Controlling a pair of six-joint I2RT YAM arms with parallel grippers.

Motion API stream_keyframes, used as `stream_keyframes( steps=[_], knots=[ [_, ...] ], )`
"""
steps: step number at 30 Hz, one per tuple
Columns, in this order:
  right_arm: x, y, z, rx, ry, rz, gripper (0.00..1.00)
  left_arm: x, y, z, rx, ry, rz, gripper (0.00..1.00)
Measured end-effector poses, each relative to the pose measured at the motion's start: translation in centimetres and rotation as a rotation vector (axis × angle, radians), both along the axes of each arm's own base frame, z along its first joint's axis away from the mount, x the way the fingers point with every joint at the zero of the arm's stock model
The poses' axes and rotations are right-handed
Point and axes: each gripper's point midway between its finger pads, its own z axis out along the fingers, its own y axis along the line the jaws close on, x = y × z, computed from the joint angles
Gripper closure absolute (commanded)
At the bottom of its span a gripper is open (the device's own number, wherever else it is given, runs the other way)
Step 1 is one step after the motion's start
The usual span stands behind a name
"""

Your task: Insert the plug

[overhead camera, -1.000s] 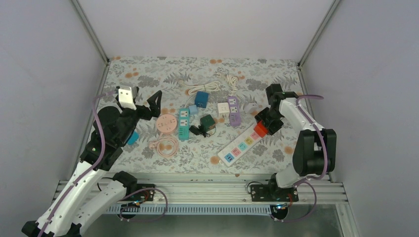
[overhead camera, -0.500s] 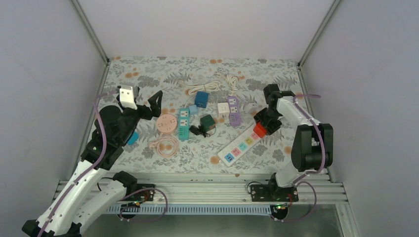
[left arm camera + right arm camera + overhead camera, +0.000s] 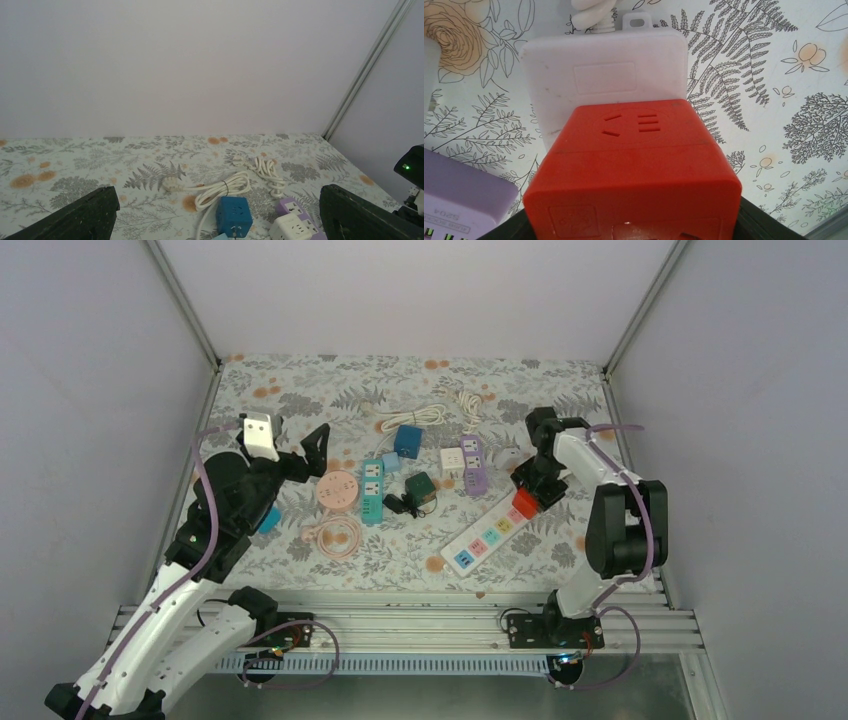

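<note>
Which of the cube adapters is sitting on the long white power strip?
The red cube, on the far end of the white power strip. The blue cube and dark green cube lie on the floral cloth instead.

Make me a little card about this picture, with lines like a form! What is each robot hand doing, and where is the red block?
red cube plug: on the far end of the white power strip; I cannot tell if it is pushed fully in
right gripper: closed around the red cube plug
left gripper: open, holding nothing, up above the table
other things: blue cube socket, white cable, pink round socket
table: flowery cloth on top
</note>
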Motion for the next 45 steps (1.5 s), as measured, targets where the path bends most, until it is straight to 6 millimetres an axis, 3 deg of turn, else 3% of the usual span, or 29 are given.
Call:
stream_keyframes(
  steps=[4, 10, 17, 19, 20, 21, 22, 24, 29, 35, 40, 43, 45],
  knots=[
    [0.5, -0.5, 0.3, 0.003, -0.009, -0.017, 0.82, 0.1, -0.1, -0.2, 0.004, 0.006, 0.000, 0.00],
    [1.8, -3.0, 0.6, -0.026, -0.030, -0.074, 0.81, 0.5, -0.2, -0.6, 0.011, 0.020, 0.000, 0.00],
    [2.1, -3.5, 0.6, -0.044, -0.029, -0.078, 0.75, 0.5, -0.2, -0.6, 0.012, 0.021, 0.001, 0.00],
    [2.2, -3.5, 0.6, -0.043, -0.030, -0.078, 0.62, 0.5, -0.2, -0.7, 0.012, 0.021, 0.001, 0.00],
    [2.2, -3.5, 0.6, -0.043, -0.030, -0.078, 0.51, 0.5, -0.2, -0.7, 0.013, 0.022, 0.001, 0.00],
    [2.2, -3.5, 0.6, -0.043, -0.031, -0.078, 0.31, 0.6, -0.3, -0.7, 0.013, 0.023, 0.001, 0.00],
    [2.2, -3.5, 0.7, -0.043, -0.034, -0.077, 0.17, 0.6, -0.3, -0.7, 0.014, 0.024, 0.001, 0.00],
    [2.3, -3.6, 0.6, -0.049, -0.050, -0.073, 0.01, 0.7, -0.3, -0.8, 0.016, 0.027, 0.000, 0.00],
    [3.5, -4.9, 0.8, -0.100, -0.113, -0.044, 0.00, 0.8, -0.9, -1.0, 0.021, 0.035, -0.029, 0.00],
    [5.3, -5.1, 5.5, -0.198, -0.267, 0.069, 0.00, 1.3, -1.7, -1.5, 0.029, 0.054, -0.056, 0.00],
    [8.5, -2.6, 8.4, -0.203, -0.392, 0.171, 0.00, 1.7, -2.2, -2.2, 0.033, 0.079, -0.073, 0.00],
    [10.3, -0.5, 8.4, -0.180, -0.427, 0.207, 0.03, 1.7, -2.3, -2.2, 0.029, 0.081, -0.075, 0.00],
    [11.4, 1.1, 7.3, -0.145, -0.418, 0.207, 0.06, 1.7, -2.3, -2.1, 0.025, 0.082, -0.074, 0.00]
  ],
)
